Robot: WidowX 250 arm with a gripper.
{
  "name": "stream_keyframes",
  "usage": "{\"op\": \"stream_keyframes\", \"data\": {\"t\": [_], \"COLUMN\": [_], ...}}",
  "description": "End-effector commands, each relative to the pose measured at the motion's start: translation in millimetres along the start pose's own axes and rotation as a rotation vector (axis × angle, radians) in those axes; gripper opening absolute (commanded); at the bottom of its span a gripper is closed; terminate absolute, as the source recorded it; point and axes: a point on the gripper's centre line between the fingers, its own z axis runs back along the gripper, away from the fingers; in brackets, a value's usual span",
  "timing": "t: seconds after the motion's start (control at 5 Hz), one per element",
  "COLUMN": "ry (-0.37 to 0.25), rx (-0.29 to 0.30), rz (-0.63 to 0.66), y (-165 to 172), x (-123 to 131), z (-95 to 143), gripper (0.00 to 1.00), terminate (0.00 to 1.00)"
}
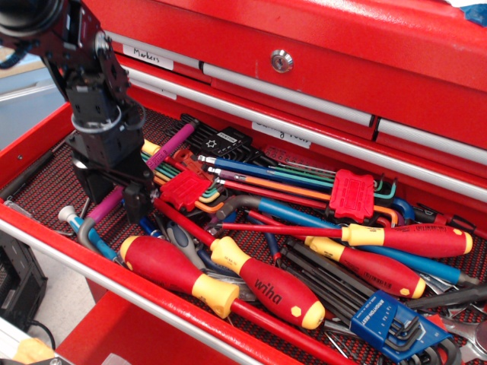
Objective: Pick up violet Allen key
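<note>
The violet Allen key [172, 144] lies diagonally at the left of the open red drawer [46, 228]. Its magenta shaft runs from the back down to a grey metal bend [84, 226] near the front rail. My black gripper [114, 196] is lowered over the lower part of the shaft. One finger [90, 184] stands left of the key and the other finger [138, 204] right of it, so the jaws are open and straddle the shaft. The stretch of shaft under the gripper is hidden.
A red holder of thin multicoloured hex keys [185, 190] lies right beside the gripper, with a second one [351, 194] further right. Red-and-yellow screwdrivers [175, 274] lie along the front. A blue hex key set [392, 319] sits at the right. Closed upper drawers [281, 61] rise behind.
</note>
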Motion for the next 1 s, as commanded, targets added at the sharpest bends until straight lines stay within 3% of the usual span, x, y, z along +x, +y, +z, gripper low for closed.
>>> {"op": "stream_keyframes", "data": {"t": [0.0,0.4,0.6,0.8], "ry": [-0.031,0.019,0.081,0.156], "rx": [0.028,0.040,0.074,0.132], "rz": [0.012,-0.034,-0.055,-0.058], "y": [-7.1,-1.5,4.5,8.7], "x": [2.1,8.2,11.6,6.5], "z": [-1.7,11.1,30.2,65.8], "gripper": [0.00,0.00,0.00,0.00], "terminate": [0.00,0.00,0.00,0.00]}}
